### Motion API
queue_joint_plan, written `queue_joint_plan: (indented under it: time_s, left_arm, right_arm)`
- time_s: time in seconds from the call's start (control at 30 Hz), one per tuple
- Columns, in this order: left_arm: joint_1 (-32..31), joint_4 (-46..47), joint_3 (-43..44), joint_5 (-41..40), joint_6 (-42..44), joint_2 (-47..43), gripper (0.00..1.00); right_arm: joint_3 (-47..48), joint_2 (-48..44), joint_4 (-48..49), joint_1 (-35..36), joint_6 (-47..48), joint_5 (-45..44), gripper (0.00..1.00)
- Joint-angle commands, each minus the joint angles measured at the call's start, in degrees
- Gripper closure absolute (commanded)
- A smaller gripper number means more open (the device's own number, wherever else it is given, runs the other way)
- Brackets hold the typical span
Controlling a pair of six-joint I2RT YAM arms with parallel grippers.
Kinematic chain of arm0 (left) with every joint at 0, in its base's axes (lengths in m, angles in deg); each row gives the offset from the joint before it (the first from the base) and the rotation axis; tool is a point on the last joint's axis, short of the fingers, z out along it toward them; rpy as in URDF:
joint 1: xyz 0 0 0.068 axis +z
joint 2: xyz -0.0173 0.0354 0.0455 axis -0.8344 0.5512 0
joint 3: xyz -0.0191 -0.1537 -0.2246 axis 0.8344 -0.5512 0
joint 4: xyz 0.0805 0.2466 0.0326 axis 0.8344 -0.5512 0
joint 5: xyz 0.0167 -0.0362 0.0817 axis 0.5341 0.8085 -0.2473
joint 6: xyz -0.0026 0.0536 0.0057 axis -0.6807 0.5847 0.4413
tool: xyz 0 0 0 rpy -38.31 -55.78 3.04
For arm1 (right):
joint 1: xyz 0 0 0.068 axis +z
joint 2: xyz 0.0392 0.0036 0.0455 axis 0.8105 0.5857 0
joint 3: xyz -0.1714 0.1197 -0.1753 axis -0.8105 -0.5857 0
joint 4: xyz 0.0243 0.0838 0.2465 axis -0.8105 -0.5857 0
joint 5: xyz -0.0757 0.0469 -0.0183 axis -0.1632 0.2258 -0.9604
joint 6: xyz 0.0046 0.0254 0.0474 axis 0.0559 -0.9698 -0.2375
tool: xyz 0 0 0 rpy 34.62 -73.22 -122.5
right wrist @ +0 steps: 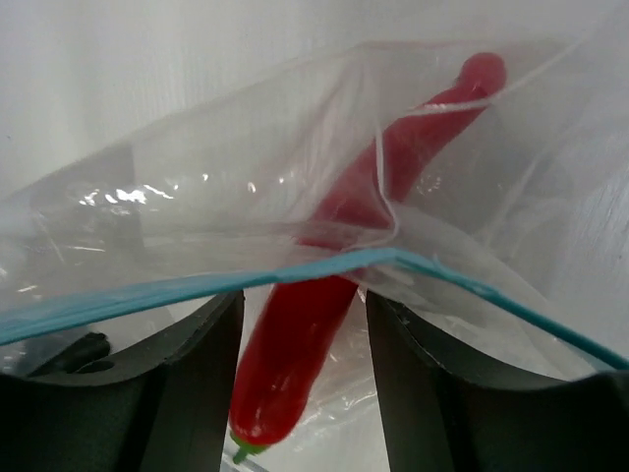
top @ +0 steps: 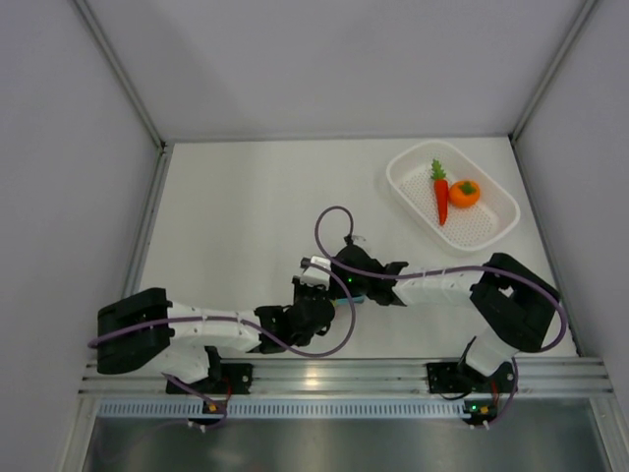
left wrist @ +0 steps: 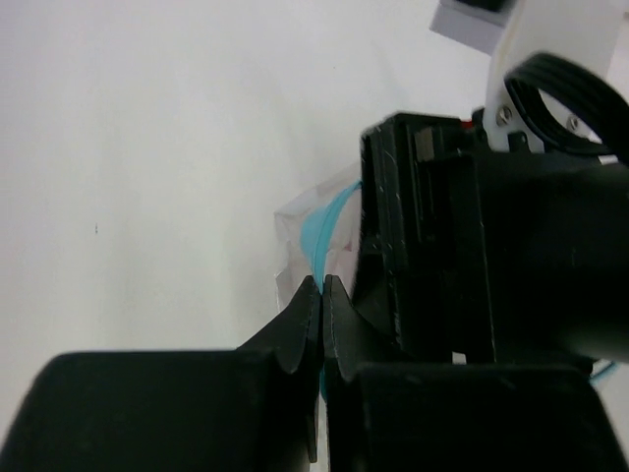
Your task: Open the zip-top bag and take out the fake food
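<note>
Right wrist view: the right gripper (right wrist: pixel 305 300) has its black fingers (right wrist: pixel 187 393) spread, one on each side of the red toy chili pepper (right wrist: pixel 295 364). The pepper lies lengthwise in the gap, near both pads. Its green stem end points toward the camera and its far end sits inside the small clear crinkly zip-top bag (right wrist: pixel 197 167), whose light blue zip strip (right wrist: pixel 147 293) crosses just above the fingertips.

On the left wrist camera, the left gripper (left wrist: pixel 321 295) has its tips pressed together at the bag's light blue zip strip. Whether film is caught between them cannot be told.

From above, both grippers (top: pixel 310 295) (top: pixel 339 285) meet near the table's front middle, close to the aluminium rail (top: pixel 334 379). The white tabletop (top: pixel 246 216) runs on to the left and far side, up to the grey side walls (top: pixel 59 197). Well apart at far right, the white perforated basket (top: pixel 480 224) holds the orange toy carrot (top: pixel 440 197) and the round toy orange (top: pixel 464 193).
</note>
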Motion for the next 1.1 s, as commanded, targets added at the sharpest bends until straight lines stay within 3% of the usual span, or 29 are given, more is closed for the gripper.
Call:
queue_joint_plan:
  time_s: [0.0, 0.2, 0.3, 0.33, 0.5, 0.63, 0.8, 0.93, 1.07]
  left_arm:
    - [-0.2, 1.3, 2.2, -5.9, -3.5, 0.2, 1.0]
    - [-0.5, 1.2, 2.1, -7.6, -5.2, 1.0, 1.0]
    - [-0.8, 1.3, 1.9, -7.9, -5.4, 1.0, 1.0]
    - [-0.9, 1.3, 1.6, -7.8, -5.4, 0.8, 1.0]
    - [-1.0, 1.4, -0.2, -6.6, -5.7, -1.0, 1.0]
    - [-1.0, 1.9, -1.8, -0.9, -5.4, -4.2, 1.0]
    - [-1.1, 3.7, -2.4, 7.9, -1.4, -6.5, 1.0]
    - [-1.0, 4.0, -2.3, 13.1, 0.9, -9.3, 1.0]
    - [-1.0, -0.8, -0.7, 7.1, 1.1, -11.5, 1.0]
  right_arm:
    - [-1.2, -0.7, -2.1, 2.8, -2.6, -1.6, 0.47]
    - [-1.2, 2.8, -1.2, 4.8, -5.1, -1.1, 0.49]
    - [-0.9, 4.5, -0.7, 4.9, -6.2, -1.3, 0.61]
    - [-1.2, 4.3, -0.3, 4.9, -6.8, -1.7, 0.69]
    - [-3.4, 0.4, 2.3, 4.6, -8.5, -2.5, 0.82]
    - [-4.0, -1.9, 2.6, 2.9, -8.0, -2.6, 0.99]
    - [-2.7, -2.7, 4.1, -1.0, -5.7, -1.4, 1.0]
    - [3.4, -0.8, 0.0, -3.3, 2.4, 0.8, 1.0]
    - [9.8, 1.1, -7.1, -3.2, 11.2, 3.1, 1.0]
